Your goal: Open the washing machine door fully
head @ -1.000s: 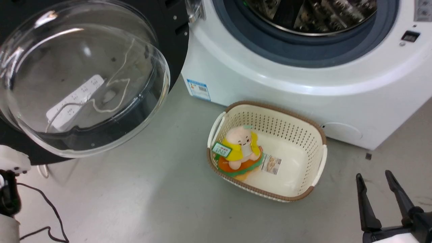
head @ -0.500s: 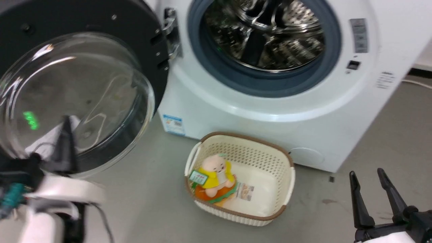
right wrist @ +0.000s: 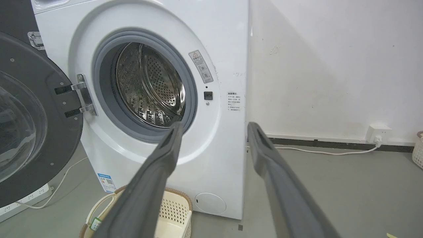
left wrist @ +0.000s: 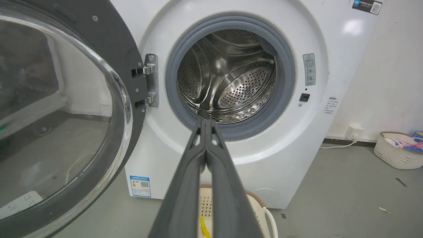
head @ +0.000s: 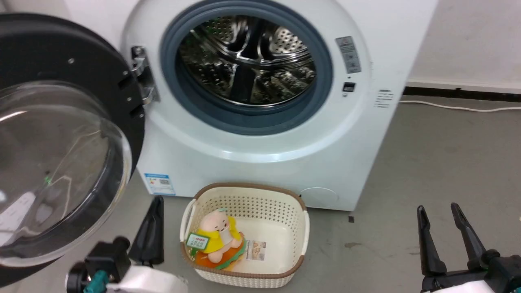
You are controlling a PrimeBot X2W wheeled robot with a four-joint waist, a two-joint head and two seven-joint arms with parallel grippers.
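The white washing machine (head: 264, 158) stands with its steel drum (head: 248, 61) exposed. The washing machine door (head: 61, 73), a black disc with a clear glass bowl (head: 53, 175), hangs swung out to the left on its hinge (head: 140, 77). My left gripper (head: 158, 201) is shut on nothing, low beside the bowl's right edge and apart from it. In the left wrist view the left gripper (left wrist: 205, 122) points at the drum's lower rim, with the door (left wrist: 109, 33) on the left. My right gripper (head: 437, 208) stands open over bare floor at the lower right. In the right wrist view the right gripper (right wrist: 214, 127) faces the machine (right wrist: 218, 158) and door (right wrist: 36, 99).
A cream basket (head: 248, 188) holding a plush toy (head: 215, 238) sits on the floor before the machine. A white power strip (right wrist: 19, 201) lies under the door. Another basket (left wrist: 396, 155) stands by the wall at right, near a wall socket (right wrist: 376, 132) and its cable (head: 447, 107).
The head camera has tilted up, showing the whole drum opening. My shut left gripper has come from the door's lower left to beside the basket. The right gripper has risen and shifted.
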